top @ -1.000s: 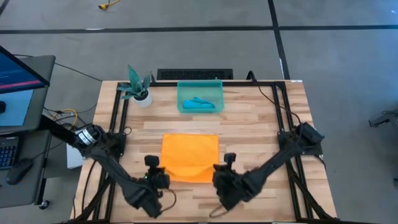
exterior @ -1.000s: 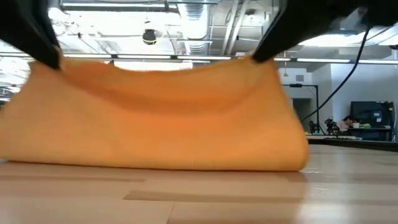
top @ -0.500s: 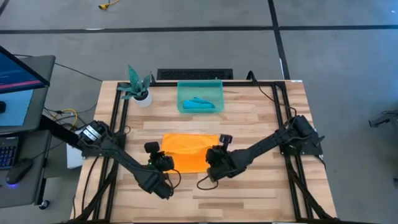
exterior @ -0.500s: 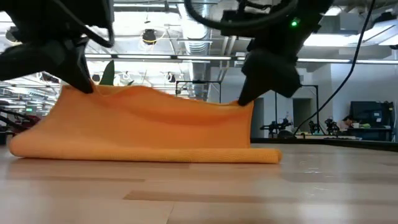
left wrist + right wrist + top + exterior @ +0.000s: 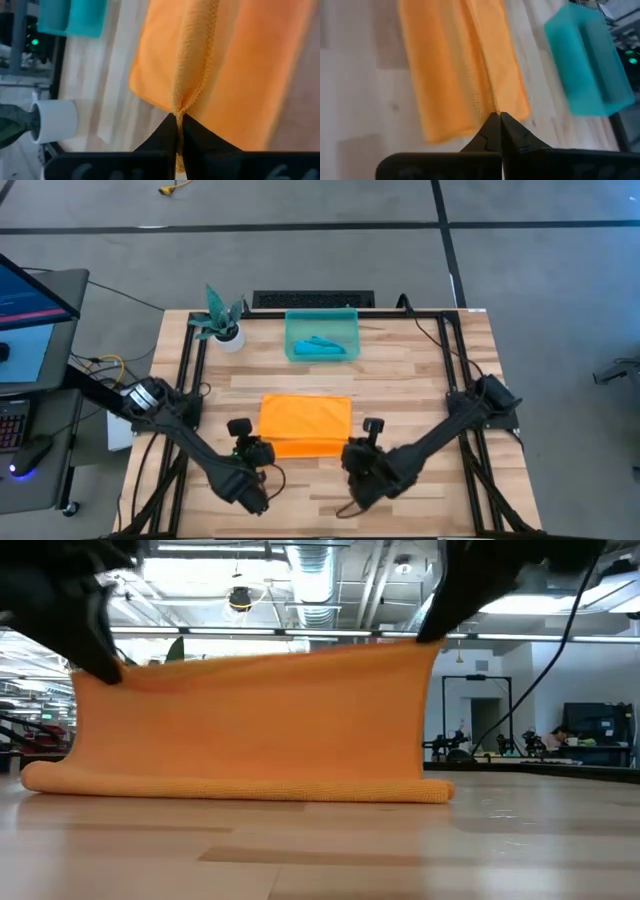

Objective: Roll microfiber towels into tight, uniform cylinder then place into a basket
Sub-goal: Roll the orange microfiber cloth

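On the wooden table (image 5: 420, 370), the orange towel (image 5: 305, 423) lies just in front of the teal basket (image 5: 321, 335), which holds the blue towel (image 5: 322, 346). Left gripper (image 5: 256, 449) and right gripper (image 5: 358, 448) pinch its near corners, lifted.

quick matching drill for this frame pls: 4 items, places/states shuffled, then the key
Items
1. orange towel
2. teal towel
3. potted plant
4. left gripper

Places/states
A. lying inside the basket
B. shut on a near corner of the orange towel
C. standing at the table's far left, beside the basket
D. mid-table, its near edge lifted off the wood

Pairs: 1-D, 2-A, 3-C, 4-B

The right gripper has its jaws shut on the other near corner.
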Robot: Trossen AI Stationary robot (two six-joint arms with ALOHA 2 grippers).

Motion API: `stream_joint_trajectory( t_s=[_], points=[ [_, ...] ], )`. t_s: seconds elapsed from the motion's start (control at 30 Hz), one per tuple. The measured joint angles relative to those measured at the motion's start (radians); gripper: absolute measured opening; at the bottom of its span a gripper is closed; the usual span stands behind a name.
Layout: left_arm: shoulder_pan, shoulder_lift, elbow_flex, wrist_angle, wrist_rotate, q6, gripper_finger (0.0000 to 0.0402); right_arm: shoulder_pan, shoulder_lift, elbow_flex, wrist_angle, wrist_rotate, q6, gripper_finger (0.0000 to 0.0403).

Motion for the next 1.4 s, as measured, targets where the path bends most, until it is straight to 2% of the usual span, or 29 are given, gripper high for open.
stream_joint_trajectory(
  t_s=[0.23, 0.33, 0.5, 0.83, 1.17, 1.4],
  points=[
    [-0.038, 0.0, 0.039, -0.001, -0.041, -0.006, 0.0002, 0.016, 0.0, 0.039, -0.008, 0.045, 0.031, 0.0007],
    [-0.017, 0.0, 0.037, -0.002, -0.085, 0.001, 0.0002, -0.012, 0.0, 0.039, -0.023, 0.046, 0.033, 0.0006],
    [0.049, 0.0, 0.037, -0.003, -0.098, 0.008, 0.0002, -0.08, 0.003, 0.015, -0.037, 0.047, 0.04, 0.0006],
    [0.147, 0.0, 0.036, 0.0, -0.101, 0.042, 0.0002, -0.169, 0.005, -0.109, -0.026, -0.004, 0.102, 0.0006],
    [0.175, 0.0, 0.035, -0.001, -0.085, -0.016, 0.0002, -0.21, 0.005, -0.172, 0.131, -0.002, 0.07, 0.0006],
    [0.21, 0.001, -0.007, -0.002, -0.065, -0.048, 0.0002, -0.236, 0.005, -0.196, 0.142, -0.002, 0.075, 0.0006]
  ],
)
